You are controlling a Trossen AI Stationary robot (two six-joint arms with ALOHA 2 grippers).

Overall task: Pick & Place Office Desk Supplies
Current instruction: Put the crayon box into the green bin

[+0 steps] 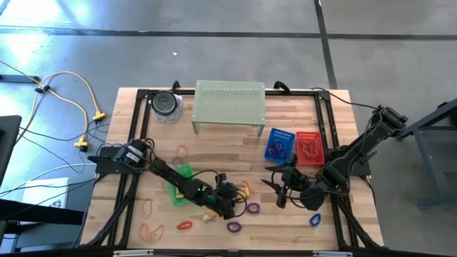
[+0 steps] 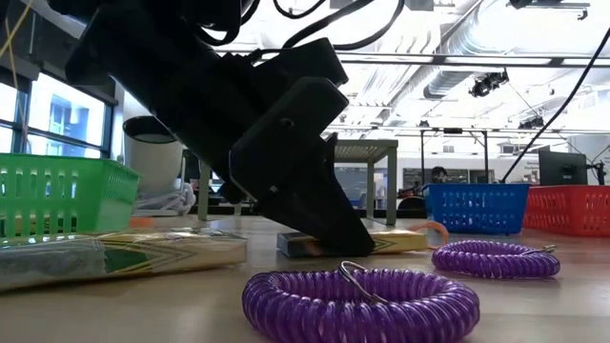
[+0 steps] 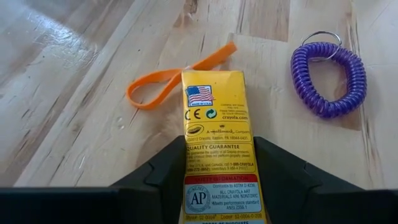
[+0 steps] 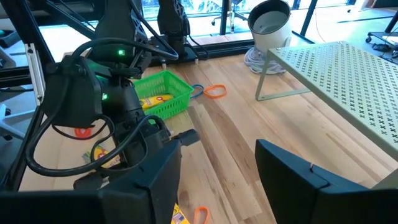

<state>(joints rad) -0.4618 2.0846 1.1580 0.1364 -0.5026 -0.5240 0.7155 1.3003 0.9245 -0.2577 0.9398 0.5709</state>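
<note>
A yellow crayon packet (image 3: 216, 134) lies flat on the wooden tabletop (image 1: 221, 150) near its front edge, and the left end effector (image 3: 217, 186) is down over it with a dark finger on either side of the packet, clamped on it or very nearly so; from the low camera the same end effector (image 2: 329, 224) shows as a black wedge tipped down onto the packet (image 2: 400, 243). Just beyond the packet's far end an orange band (image 3: 168, 81) lies looped on the wood, touching or slipping under the packet's corner, and a purple coiled loop (image 3: 329, 78) with a metal ring sits near, apart from both. From overhead, more loops are scattered around that spot: purple ones (image 1: 253, 209), a red one (image 1: 184, 225) and orange ones (image 1: 150, 230) toward the front left. A green basket (image 1: 180, 184) stands just beside the left arm with something yellow inside it. The right end effector (image 1: 280, 187) hangs over the tabletop to the right of the left one, its fingers (image 4: 298, 177) spread well apart and holding nothing. Behind it sit a blue basket (image 1: 280, 144) and a red basket (image 1: 309, 147) side by side, and a blue loop (image 1: 315, 220) lies near the front right. At the back stands the pale-green perforated shelf (image 1: 230, 103), with a round container (image 1: 166, 105) to its left.
</note>
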